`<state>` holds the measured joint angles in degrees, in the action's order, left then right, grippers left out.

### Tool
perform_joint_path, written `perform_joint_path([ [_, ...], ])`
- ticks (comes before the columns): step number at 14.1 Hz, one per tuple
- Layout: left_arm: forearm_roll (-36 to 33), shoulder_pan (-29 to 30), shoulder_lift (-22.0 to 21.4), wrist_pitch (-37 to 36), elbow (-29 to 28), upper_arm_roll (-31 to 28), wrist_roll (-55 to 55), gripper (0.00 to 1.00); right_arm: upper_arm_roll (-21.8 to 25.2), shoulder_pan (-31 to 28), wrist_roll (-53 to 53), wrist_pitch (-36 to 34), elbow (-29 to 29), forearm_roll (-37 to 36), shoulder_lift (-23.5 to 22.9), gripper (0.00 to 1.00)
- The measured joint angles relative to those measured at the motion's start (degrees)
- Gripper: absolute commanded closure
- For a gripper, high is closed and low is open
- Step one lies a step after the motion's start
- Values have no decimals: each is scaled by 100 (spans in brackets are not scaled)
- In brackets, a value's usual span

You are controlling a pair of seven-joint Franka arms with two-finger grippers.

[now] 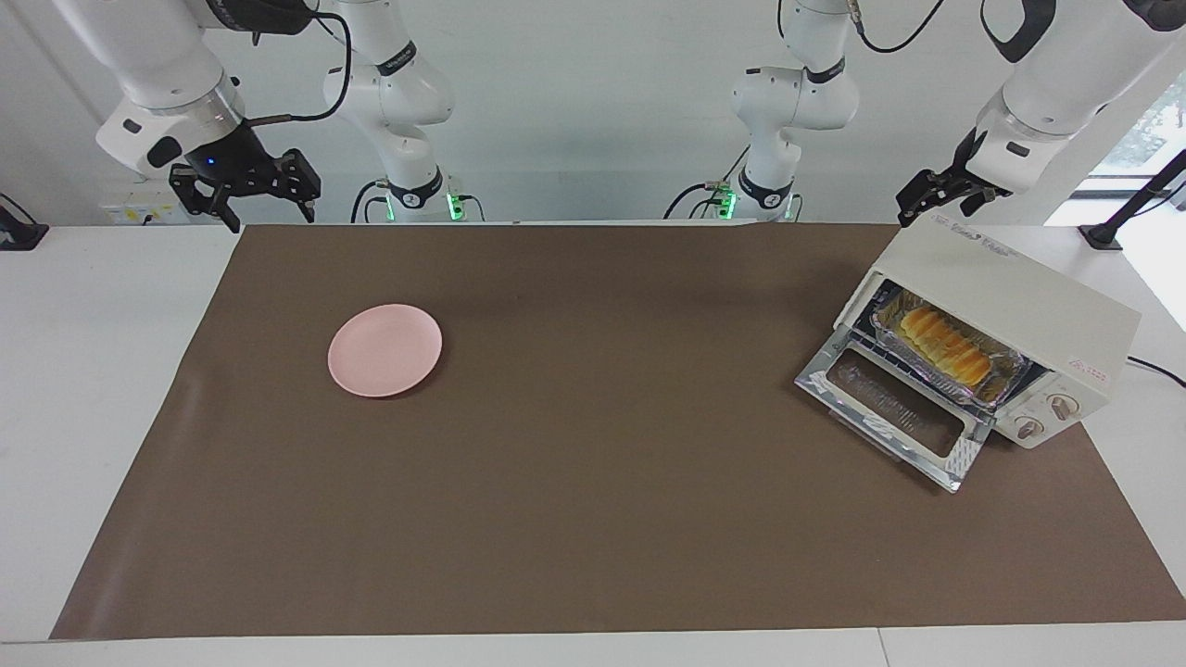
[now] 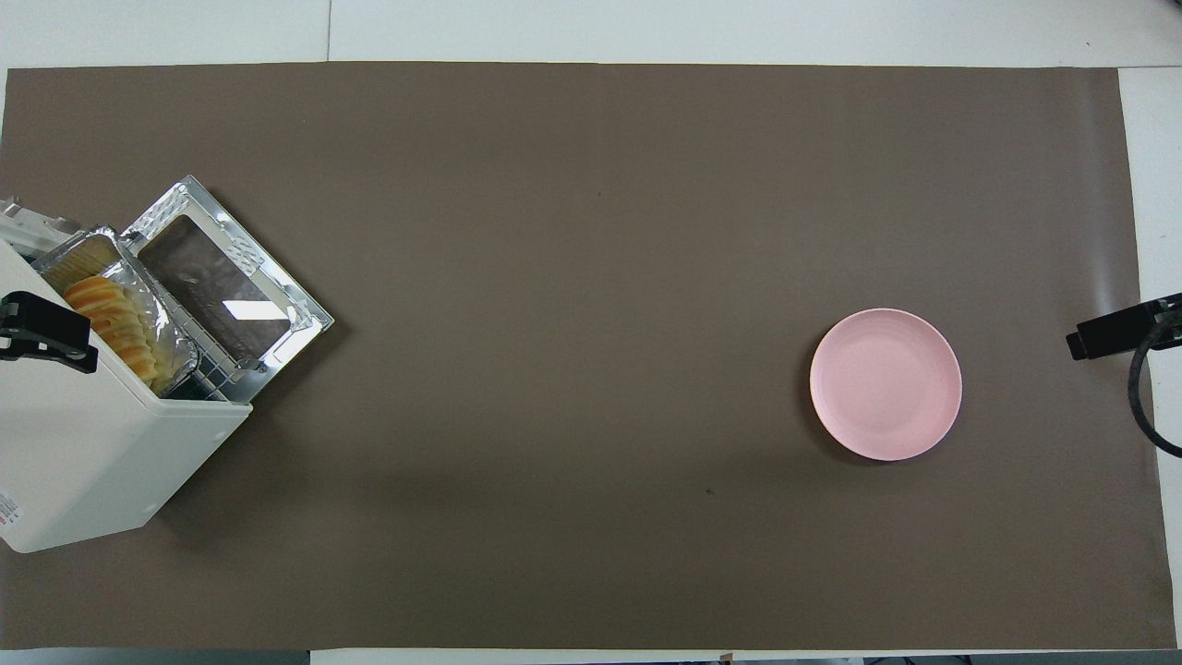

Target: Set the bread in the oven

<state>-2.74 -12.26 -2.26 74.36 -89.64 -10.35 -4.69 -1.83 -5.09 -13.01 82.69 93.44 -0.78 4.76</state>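
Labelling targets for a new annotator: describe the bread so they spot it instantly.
Find the white oven at the left arm's end of the table, its glass door dropped open. Inside sits a crinkled foil tray. The bread lies in that tray: a golden, ridged loaf, the only orange-yellow thing in the scene.
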Motion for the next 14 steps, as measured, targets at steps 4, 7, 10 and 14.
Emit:
perform_joint_path([
  [4,277,786,-33,119,-7,484,635,0,0,0,0,0,0,0,0,0],
  [7,283,951,-33,124,-13,549,816,0,0,0,0,0,0,0,0,0],
  [10,283,1055,-39,137,-13,739,829,0,0,0,0,0,0,0,0,0],
  [14,269,1126,-38,237,-146,1079,829,0,0,0,0,0,0,0,0,0],
])
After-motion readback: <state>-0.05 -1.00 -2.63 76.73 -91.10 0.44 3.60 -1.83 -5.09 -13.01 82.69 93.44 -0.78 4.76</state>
